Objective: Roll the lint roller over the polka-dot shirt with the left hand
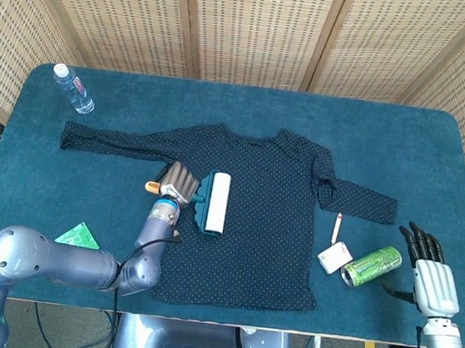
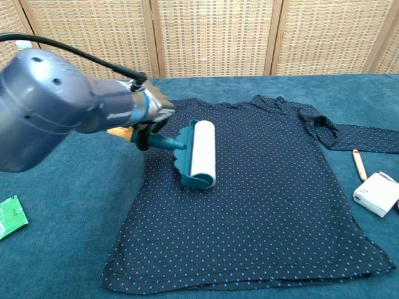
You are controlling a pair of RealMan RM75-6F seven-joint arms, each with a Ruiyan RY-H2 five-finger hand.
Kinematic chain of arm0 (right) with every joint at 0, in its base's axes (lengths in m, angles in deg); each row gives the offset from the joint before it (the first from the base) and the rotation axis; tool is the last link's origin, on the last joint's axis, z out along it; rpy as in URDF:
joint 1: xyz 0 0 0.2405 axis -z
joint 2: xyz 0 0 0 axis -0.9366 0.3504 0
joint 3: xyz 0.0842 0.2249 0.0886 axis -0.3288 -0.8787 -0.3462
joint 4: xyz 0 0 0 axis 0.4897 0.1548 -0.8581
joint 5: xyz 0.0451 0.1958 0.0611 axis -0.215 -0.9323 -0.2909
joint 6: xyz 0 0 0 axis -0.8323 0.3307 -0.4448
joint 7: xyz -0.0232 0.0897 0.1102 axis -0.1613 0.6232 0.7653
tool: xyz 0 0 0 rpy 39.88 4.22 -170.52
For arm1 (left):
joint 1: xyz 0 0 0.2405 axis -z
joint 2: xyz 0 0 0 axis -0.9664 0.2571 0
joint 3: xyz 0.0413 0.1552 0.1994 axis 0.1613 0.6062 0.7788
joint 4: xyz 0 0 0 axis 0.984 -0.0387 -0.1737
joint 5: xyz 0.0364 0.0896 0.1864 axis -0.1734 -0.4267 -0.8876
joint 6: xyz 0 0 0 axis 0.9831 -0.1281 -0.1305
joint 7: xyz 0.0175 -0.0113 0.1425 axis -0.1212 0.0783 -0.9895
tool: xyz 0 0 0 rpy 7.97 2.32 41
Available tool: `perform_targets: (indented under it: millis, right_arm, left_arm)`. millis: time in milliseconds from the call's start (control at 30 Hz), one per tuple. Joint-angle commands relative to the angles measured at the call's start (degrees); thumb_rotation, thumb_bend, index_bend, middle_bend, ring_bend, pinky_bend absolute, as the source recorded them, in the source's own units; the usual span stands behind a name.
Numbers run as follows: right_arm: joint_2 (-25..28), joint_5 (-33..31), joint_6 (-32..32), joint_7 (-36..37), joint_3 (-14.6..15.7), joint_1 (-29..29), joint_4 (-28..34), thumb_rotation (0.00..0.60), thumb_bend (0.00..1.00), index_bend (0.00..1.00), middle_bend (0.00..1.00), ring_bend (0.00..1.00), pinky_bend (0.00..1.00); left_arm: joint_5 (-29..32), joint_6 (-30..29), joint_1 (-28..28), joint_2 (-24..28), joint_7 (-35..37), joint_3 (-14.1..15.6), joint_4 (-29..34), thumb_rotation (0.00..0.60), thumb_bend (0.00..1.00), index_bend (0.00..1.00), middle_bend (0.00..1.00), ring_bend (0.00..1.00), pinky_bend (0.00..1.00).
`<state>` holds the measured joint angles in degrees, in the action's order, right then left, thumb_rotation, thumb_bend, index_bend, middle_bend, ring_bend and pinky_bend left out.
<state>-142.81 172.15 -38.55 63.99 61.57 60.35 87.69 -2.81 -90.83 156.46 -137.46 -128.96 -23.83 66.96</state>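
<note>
A dark polka-dot shirt lies flat across the middle of the blue table. My left hand grips the teal handle of the lint roller. The white roll rests on the shirt's left chest area, lying front to back. An orange cap on the handle's end sticks out past the hand. My right hand hangs open at the table's front right corner, fingers straight, holding nothing. It does not show in the chest view.
A green can lies on its side by the right hand, next to a white box and a pencil. A water bottle lies at the far left. A green packet sits front left.
</note>
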Motion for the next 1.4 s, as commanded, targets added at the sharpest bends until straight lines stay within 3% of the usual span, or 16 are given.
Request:
perform_targets:
  millis: [33,300,567,867,1167,1400]
  right_arm:
    - [-0.02,-0.15,0.09,0.15,-0.09,-0.04,-0.13,0.6,0.04,0.0,0.0,0.0,0.0]
    - [0.01,-0.41,0.33,0.5,-0.15,-0.07,-0.41,0.6,0.04,0.0,0.0,0.0,0.0]
    - [-0.05,-0.3,0.35,0.22,-0.03,-0.08,-0.46,0.6,0.04,0.0,0.0,0.0,0.0]
    - [-0.25,0.45,-0.27,-1.13,0.34,0.01,0.09,0.6,0.04,0.0,0.0,0.0,0.0]
    - [-0.66,2.18,-1.41,-3.87,1.22,0.2,1.48,0.6,0.04,0.0,0.0,0.0,0.0]
    - [-0.78,2.88,-2.14,-5.05,1.54,0.4,2.33,0.6,0.04,0.0,0.0,0.0,0.0]
  left_arm:
    - [1.88,-0.88,2.11,-2.49,-1.54,-2.39,-1.99,0.6,0.72,0.89,0.86,0.68,0.63]
    - [3.55,-1.17,4.15,-6.81,-3.1,-4.97,-5.31,0.6,0.72,0.89,0.86,0.68,0.63]
    - [3.37,-1.99,2.51,-6.0,-3.31,-4.39,-5.11,0.6,0.72,0.89,0.86,0.68,0.63]
    - [0.49,-1.45,-3.7,-0.09,0.34,-0.23,-0.61,0.6,0.72,0.89,0.86,0.68,0.63]
    - [-6.88,1.62,-12.08,9.0,9.99,4.45,3.19,0.6,0.72,0.89,0.86,0.68,0.63]
    - [-12.22,3.63,-15.01,11.12,15.23,6.16,2.96,0.6,0.7,0.89,0.86,0.68,0.62]
